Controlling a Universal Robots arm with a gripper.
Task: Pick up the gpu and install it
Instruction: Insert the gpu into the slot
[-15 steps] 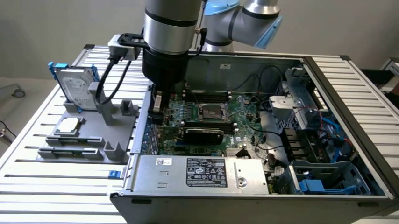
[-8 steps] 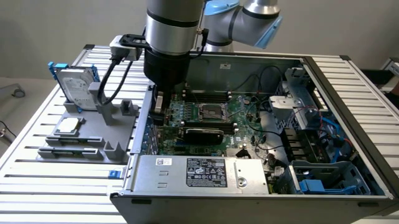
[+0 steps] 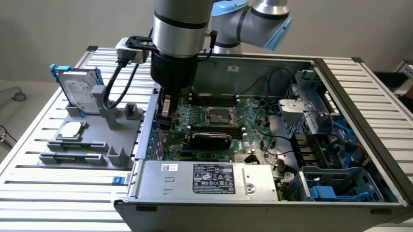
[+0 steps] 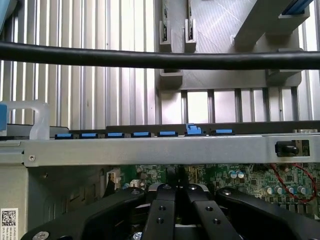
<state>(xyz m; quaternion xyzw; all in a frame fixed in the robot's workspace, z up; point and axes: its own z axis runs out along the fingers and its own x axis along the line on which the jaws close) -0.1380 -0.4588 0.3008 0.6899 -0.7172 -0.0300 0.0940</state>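
A: Any readable txt? Checked ext. view first.
B: White label on top of silver power supply (image 3: 203,180), black block w/ cert-type marks beside it; print too small to read. Second small white sticker near its corner, also illegible.
A: Hard drive (image 3: 79,92) in blue frame?
B: Label present, pale, no legible chars.
A: Case (image 3: 258,63) rear inner wall?
B: Small white sticker, unreadable.
A: Wrist view?
B: QR-type code sticker (image 4: 9,220) on grey metal at edge, tiny lines of print under it, not legible.
A: Brands, nos., signs?
B: None readable anywhere. Logged as: labels seen, no txt resolved.
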